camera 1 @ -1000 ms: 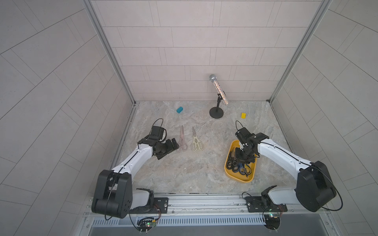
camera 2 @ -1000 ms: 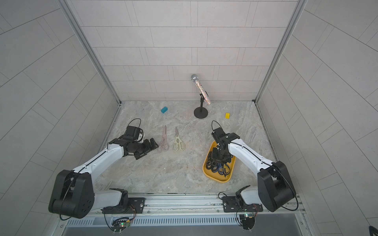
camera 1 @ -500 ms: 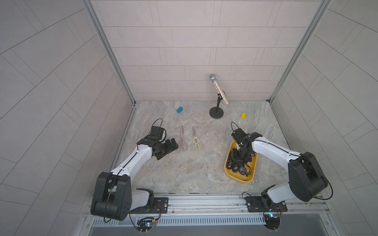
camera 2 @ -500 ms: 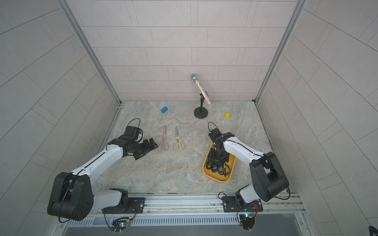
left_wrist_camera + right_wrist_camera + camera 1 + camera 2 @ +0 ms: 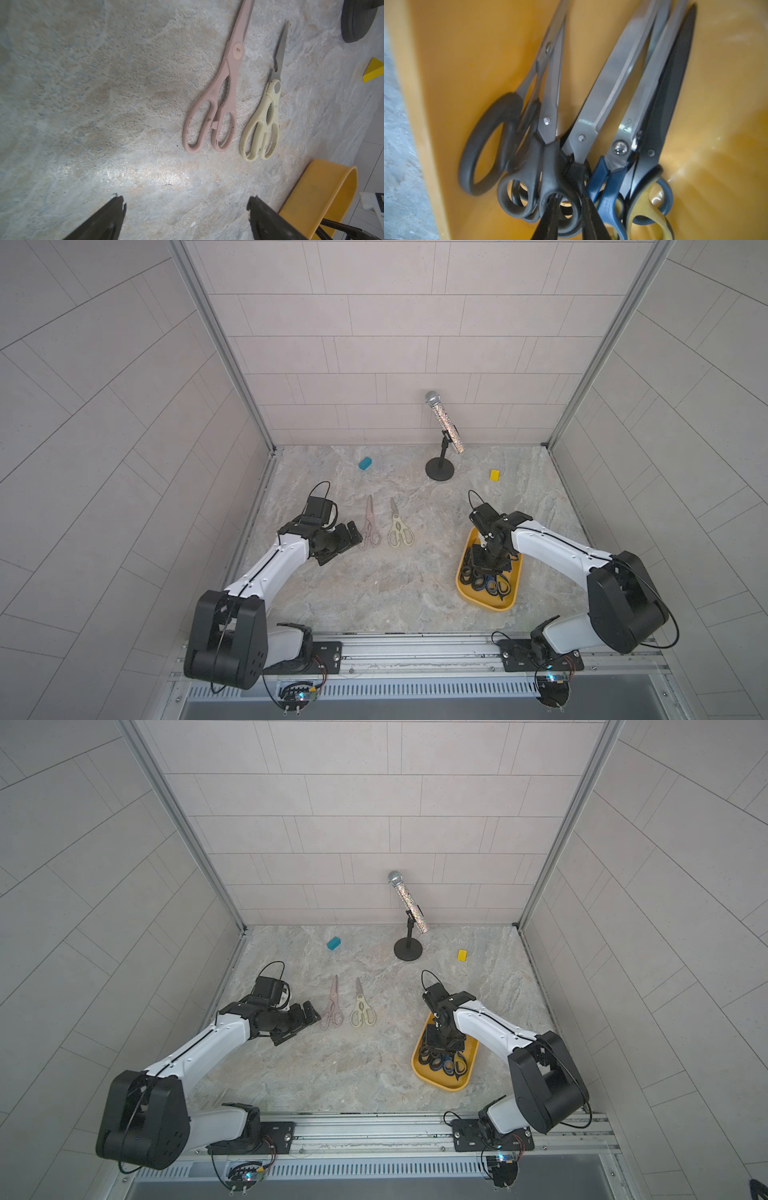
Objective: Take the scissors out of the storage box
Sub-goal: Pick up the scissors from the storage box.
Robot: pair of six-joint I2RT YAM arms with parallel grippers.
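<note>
right tool (image 5: 568,207): down in the shallow mustard-yellow plastic storage box (image 5: 446,62), pinching a handle loop of the black-handled steel scissors (image 5: 550,158)
left tool (image 5: 186,205): spread wide, empty, pink plastic-handled scissors (image 5: 216,99) just ahead

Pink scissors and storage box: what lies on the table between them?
The cream scissors lie beside the pink scissors; from there to the storage box the table is bare, in both top views.

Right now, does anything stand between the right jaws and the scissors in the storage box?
Nothing visible does. The right gripper is down inside the storage box, its jaws closed around one loop of the black-handled scissors.
</note>
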